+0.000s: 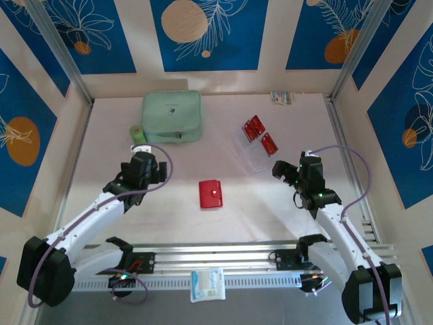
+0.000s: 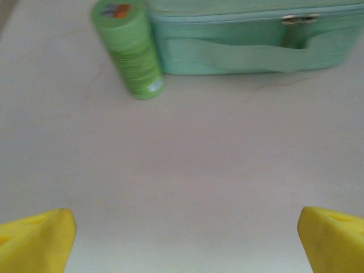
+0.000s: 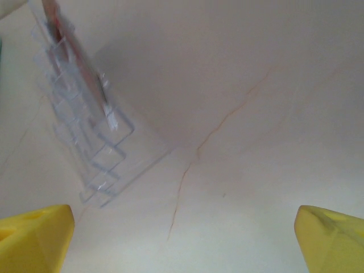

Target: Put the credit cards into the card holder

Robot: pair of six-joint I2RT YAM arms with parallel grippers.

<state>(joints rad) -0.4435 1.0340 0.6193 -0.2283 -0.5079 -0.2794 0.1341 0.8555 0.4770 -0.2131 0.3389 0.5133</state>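
The right end effector (image 3: 185, 230) is spread wide, empty; credit cards (image 1: 252, 127) lie ahead-left of it, card holder (image 1: 210, 194) between it and the left end effector (image 2: 186, 230), likewise spread empty.

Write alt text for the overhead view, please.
Two robot arms reach over a pale table, the left gripper and right gripper both open and empty. A shut red card holder lies between them; red cards rest on clear plastic at back right, a mint-green case at back left.
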